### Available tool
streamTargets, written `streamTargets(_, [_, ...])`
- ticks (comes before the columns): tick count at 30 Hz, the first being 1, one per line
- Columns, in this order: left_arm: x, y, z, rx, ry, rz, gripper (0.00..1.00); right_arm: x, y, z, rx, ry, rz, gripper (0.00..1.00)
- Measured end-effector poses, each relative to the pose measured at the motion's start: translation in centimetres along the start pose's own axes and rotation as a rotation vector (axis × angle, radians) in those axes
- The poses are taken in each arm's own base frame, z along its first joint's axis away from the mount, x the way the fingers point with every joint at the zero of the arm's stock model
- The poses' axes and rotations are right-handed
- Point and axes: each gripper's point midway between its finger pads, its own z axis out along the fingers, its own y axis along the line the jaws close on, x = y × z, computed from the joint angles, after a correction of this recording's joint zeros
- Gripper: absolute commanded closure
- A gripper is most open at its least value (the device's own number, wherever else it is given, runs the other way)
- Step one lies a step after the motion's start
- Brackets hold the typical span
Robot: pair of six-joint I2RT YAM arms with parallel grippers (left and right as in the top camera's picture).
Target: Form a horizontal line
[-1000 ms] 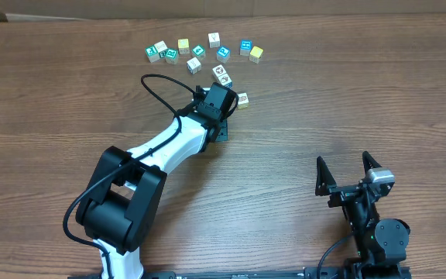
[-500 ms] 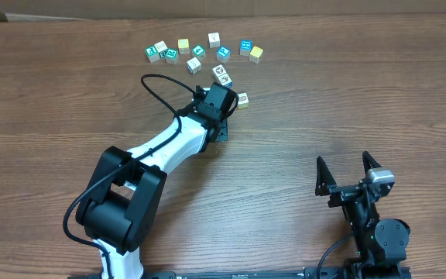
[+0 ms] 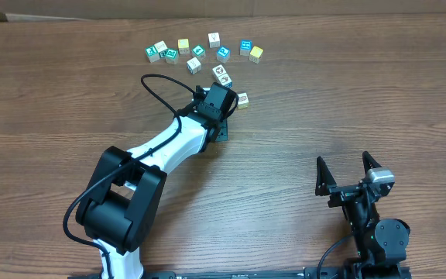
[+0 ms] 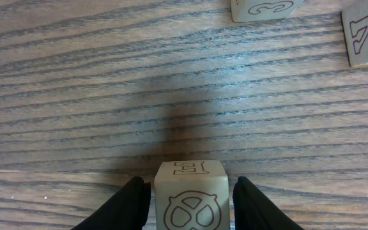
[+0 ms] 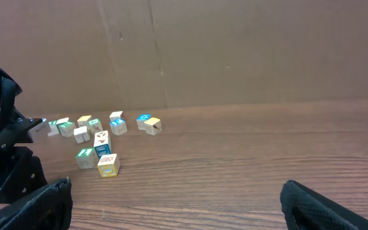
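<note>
**Overhead and wrist views.** We recorded a brown wood-grain table (image 3: 378, 93) carrying two arms. The white-and-black left arm (image 3: 169, 143) stretched out across it. Its left gripper (image 4: 189, 186) was part open at a white-faced wooden cube (image 4: 190, 203) marked with a circled cross, with a black finger (image 4: 123, 206) clear of each side. The black right gripper (image 3: 343, 160) stood with its jaws spread wide, holding nothing, well apart from every cube. Beyond the left gripper we saw an arc of loose teal, white and yellow cubes (image 3: 223, 53). The row of small picture cubes (image 3: 223, 76) lay between that arc and the left gripper. Two of its cubes sat close together just past the gripper, and a yellowish cube (image 3: 242, 99) sat just beside the gripper, apart from that pair.
</note>
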Motion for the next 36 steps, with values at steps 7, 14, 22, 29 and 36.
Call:
streamTargets(7, [0.0, 0.0, 0.0, 0.0, 0.0, 0.0, 0.61, 0.0, 0.01, 0.0, 0.0, 0.0, 0.0, 0.0])
streamTargets(14, [0.01, -0.01, 0.0, 0.001, 0.0, 0.0, 0.61, 0.01, 0.0, 0.0, 0.0, 0.0, 0.0, 0.0])
streamTargets(22, [0.01, -0.01, 0.0, 0.001, 0.0, 0.0, 0.58, -0.01, 0.0, 0.0, 0.0, 0.0, 0.0, 0.0])
streamTargets(29, [0.01, -0.01, 0.0, 0.001, 0.0, 0.003, 0.72, 0.0, 0.0, 0.0, 0.0, 0.0, 0.0, 0.0])
streamTargets(36, [0.01, -0.01, 0.0, 0.001, 0.0, 0.003, 0.72, 0.0, -0.01, 0.0, 0.0, 0.0, 0.0, 0.0])
